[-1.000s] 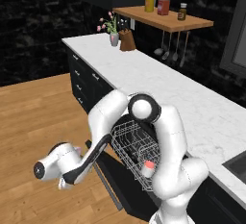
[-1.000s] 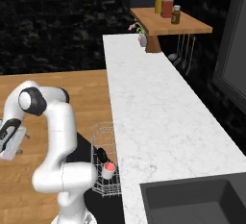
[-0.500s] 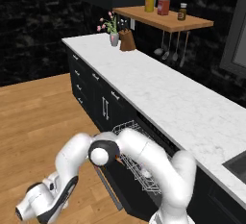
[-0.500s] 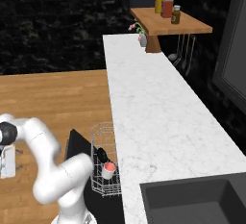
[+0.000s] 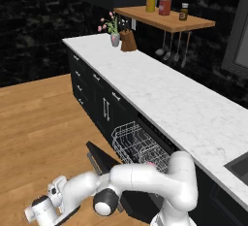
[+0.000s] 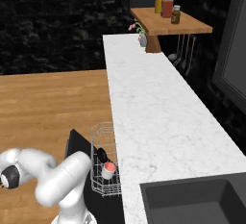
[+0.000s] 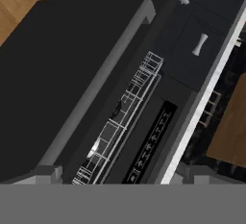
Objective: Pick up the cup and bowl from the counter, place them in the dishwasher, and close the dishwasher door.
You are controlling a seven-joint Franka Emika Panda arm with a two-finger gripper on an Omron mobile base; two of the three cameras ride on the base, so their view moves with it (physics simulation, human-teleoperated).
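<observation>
Kitchen: no legible text; cup (image 6: 109, 169) in dishwasher (image 6: 103, 158) rack.

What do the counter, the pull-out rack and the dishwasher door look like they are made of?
The counter looks like polished white marble or an imitation of it: faint grey veins show. The rack seems to be white-coated wire, an open thin-rod grid. The dishwasher door looks like matte black metal or plastic, flat and without reflections, with a grey bar handle that may be brushed metal.

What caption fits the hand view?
Open claw looking along the dishwasher door toward its wire rack.
</observation>
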